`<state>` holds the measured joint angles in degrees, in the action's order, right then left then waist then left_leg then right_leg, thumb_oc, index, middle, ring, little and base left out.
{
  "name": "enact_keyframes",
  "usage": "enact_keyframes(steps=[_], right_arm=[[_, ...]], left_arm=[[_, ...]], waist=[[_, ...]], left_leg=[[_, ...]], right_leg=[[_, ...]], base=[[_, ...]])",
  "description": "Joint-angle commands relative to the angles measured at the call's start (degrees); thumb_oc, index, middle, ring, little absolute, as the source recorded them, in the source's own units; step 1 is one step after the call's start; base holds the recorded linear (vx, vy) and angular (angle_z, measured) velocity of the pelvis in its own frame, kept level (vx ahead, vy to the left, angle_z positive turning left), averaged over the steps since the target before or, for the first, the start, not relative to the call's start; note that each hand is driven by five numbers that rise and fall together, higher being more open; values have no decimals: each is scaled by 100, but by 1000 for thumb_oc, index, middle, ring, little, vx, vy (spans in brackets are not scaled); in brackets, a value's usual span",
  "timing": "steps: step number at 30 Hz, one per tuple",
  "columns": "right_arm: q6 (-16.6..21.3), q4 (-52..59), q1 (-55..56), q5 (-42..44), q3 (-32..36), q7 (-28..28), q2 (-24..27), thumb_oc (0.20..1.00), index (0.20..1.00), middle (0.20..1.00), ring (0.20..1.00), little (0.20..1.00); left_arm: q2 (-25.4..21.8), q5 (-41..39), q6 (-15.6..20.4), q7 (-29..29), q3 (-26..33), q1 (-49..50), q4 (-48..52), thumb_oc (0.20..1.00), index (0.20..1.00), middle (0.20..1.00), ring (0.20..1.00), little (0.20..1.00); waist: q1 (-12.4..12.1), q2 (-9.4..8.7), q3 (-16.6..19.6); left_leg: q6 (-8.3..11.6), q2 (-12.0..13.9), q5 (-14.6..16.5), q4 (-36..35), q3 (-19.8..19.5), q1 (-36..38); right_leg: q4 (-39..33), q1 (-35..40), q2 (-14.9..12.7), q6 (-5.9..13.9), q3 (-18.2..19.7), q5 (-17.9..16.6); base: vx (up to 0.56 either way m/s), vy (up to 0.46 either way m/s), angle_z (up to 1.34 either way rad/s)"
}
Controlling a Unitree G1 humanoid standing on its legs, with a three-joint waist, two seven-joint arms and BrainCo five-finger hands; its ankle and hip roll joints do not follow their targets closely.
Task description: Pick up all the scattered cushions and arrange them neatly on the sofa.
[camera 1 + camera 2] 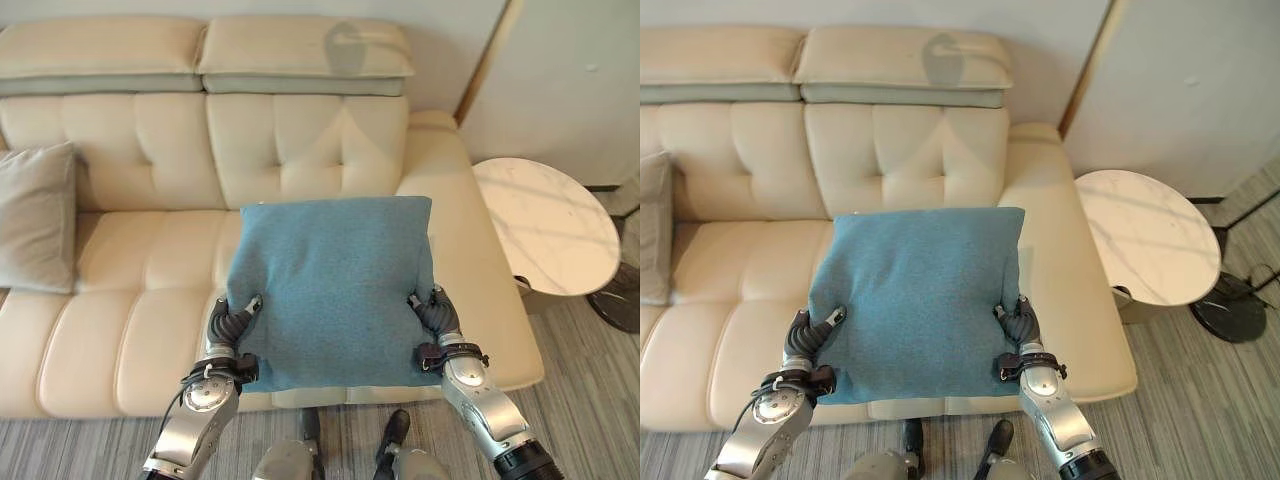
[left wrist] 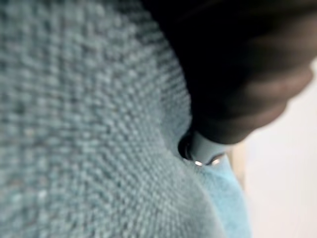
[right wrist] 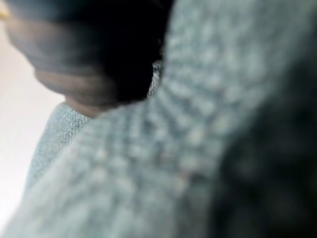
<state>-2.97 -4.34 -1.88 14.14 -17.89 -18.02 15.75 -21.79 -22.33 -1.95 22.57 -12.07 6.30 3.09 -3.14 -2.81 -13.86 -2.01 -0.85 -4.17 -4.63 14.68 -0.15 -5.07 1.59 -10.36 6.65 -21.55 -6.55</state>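
Grey cushion (image 1: 36,215) propped at sofa's (image 1: 150,300) far left. Blue woven cushion (image 1: 335,290) held over seat, pinched at left and right sides: left hand (image 1: 230,325) curled on one edge, right hand (image 1: 435,315) on other (thumbs on top). Round marble side table (image 1: 550,225) rightmost.
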Motion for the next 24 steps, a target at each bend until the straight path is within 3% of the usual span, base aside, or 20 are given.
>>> enact_keyframes(steps=[1, 8, 10, 13, 14, 15, 17, 18, 21, 23, 24], right_arm=[[621, 353, -974, 61, -277, -61, -212, 200, 200, 200, 200, 200], [792, 177, -2014, 285, -390, -715, -300, 200, 200, 200, 200, 200], [867, -302, -3230, 525, -387, -1050, -194, 200, 200, 200, 200, 200], [899, -853, -4286, 602, -413, -1262, -9, 200, 200, 200, 200, 200], [905, -868, -4312, 606, -405, -1260, -6, 200, 200, 200, 200, 200], [944, -1317, -5145, 626, -437, -1477, 218, 200, 200, 200, 200, 200], [987, -1457, -5472, 649, -451, -1538, 271, 200, 200, 200, 200, 200], [1066, -1668, -6283, 534, -511, -1786, 506, 200, 200, 200, 200, 200], [1119, -1960, -7008, 279, -643, -2047, 701, 200, 200, 200, 200, 200], [1200, -2645, -8095, -130, -1111, -2520, 937, 200, 200, 200, 200, 200], [1219, -2685, -8150, -123, -1114, -2524, 941, 200, 200, 200, 200, 200]], left_arm=[[316, 126, 612, 147, -265, -756, 275, 200, 200, 200, 200, 200], [445, 412, 688, 796, -500, -2118, -399, 200, 200, 200, 200, 200], [42, 646, 684, 1121, -583, -3704, -1084, 200, 200, 200, 200, 200], [-272, 692, 707, 1395, -866, -5134, -1801, 200, 200, 200, 200, 200], [-274, 687, 717, 1395, -872, -5165, -1821, 200, 200, 200, 200, 200], [-589, 856, 716, 1587, -1168, -6217, -2349, 200, 200, 200, 200, 200], [-675, 880, 758, 1645, -1276, -6615, -2532, 200, 200, 200, 200, 200], [-1044, 1227, 699, 1890, -1631, -7562, -2805, 200, 200, 200, 200, 200], [-1202, 1454, 665, 2142, -1812, -8259, -3102, 200, 200, 200, 200, 200], [-1384, 2004, 400, 2562, -2385, -9406, -3894, 200, 200, 200, 200, 200], [-1378, 1997, 413, 2568, -2407, -9468, -3934, 200, 200, 200, 200, 200]], waist=[[-49, 64, 19], [68, 69, -185], [123, 79, -342], [172, 137, -434], [175, 135, -433], [204, 177, -494], [217, 191, -511], [249, 220, -626], [257, 234, -677], [259, 237, -742], [259, 235, -740]], left_leg=[[162, 155, 465, 49, -683, -289], [161, 140, 386, 488, -920, -1242], [177, 141, 403, 895, -1001, -1807], [224, 126, 381, 1017, -1094, -2135], [220, 122, 368, 1021, -1100, -2165], [261, 112, 338, 1100, -1194, -2418], [267, 96, 307, 1121, -1227, -2556], [298, 81, 290, 1230, -1317, -2895], [302, 62, 283, 1412, -1382, -3342], [313, 62, 335, 1714, -1400, -3938], [305, 57, 319, 1738, -1402, -4005]], right_leg=[[281, -539, 118, -15, 421, 529], [458, -1287, 155, -154, 772, 542], [869, -1802, 114, -220, 750, 633], [1026, -2064, 88, -224, 739, 684], [1023, -2087, 84, -226, 733, 672], [1114, -2288, 75, -206, 728, 693], [1134, -2408, 70, -200, 725, 677], [1253, -2718, 68, -180, 763, 679], [1438, -3168, 55, -195, 808, 693], [1688, -3737, 33, -195, 902, 729], [1704, -3796, 26, -200, 899, 716]], base=[[-161, -3, 1], [-49, -34, 25], [-12, -17, 1], [-1, -2, 2], [10, -25, 13], [12, -10, 18], [5, -4, 20], [-21, -2, 24], [-14, 22, 23], [-11, 48, 27], [-31, 30, 22]])
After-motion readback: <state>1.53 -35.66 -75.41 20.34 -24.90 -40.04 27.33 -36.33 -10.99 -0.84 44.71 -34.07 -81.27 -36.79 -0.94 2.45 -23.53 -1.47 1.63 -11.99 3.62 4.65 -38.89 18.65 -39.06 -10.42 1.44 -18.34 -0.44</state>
